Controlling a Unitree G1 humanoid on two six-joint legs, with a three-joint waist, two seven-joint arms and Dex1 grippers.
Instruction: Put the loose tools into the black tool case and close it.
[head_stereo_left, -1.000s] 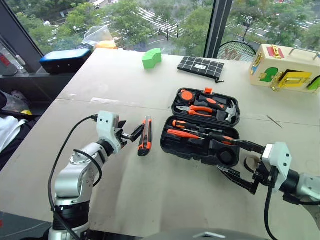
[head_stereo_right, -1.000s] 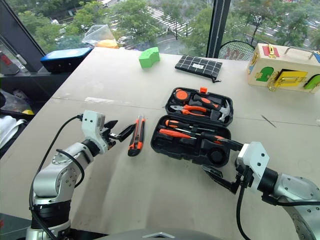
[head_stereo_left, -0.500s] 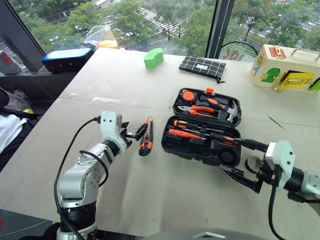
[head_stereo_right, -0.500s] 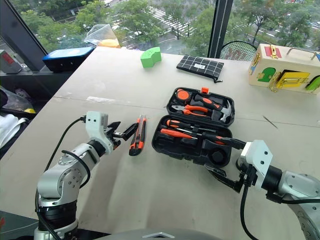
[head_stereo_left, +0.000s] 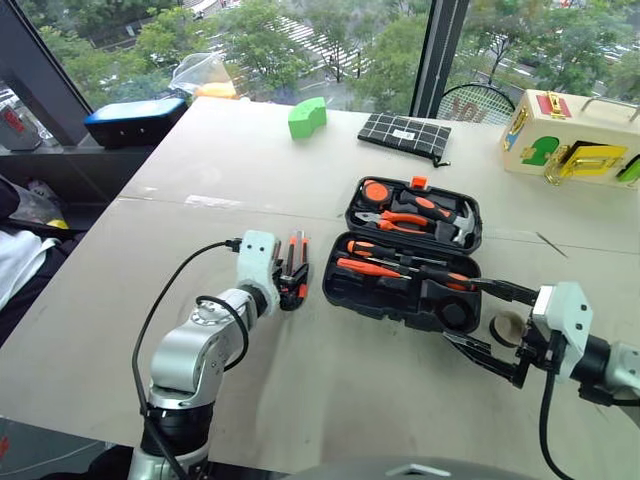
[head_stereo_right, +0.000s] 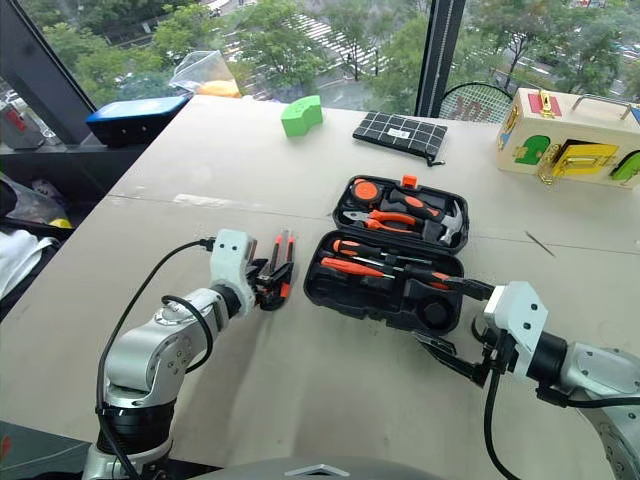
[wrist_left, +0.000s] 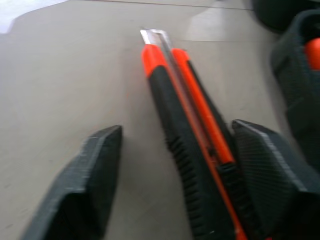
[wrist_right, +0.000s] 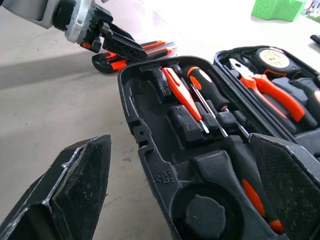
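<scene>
Upper-floor test room — window wall (head_stereo_left: 300, 40), worktable (head_stereo_left: 250, 150).

- Daylight enters through the windows (head_stereo_left: 330, 40) behind the far edge of the table (head_stereo_left: 200, 170), bright and even, with sunlit trees outside
- The pale tabletop reflects it softly; a whitish glare patch lies on the surface near the seam at the left
- Shadows are faint and short: a soft dark edge runs under the black tool case (head_stereo_left: 405, 270) on its near side
- In the left wrist view the utility knife (wrist_left: 190, 135) is blurred, its near end smeared, and the black fingers (wrist_left: 80, 190) are soft-edged
- In the right wrist view the table's far part is overexposed to near white, while the near fingers (wrist_right: 65, 200) look slightly out of focus
</scene>
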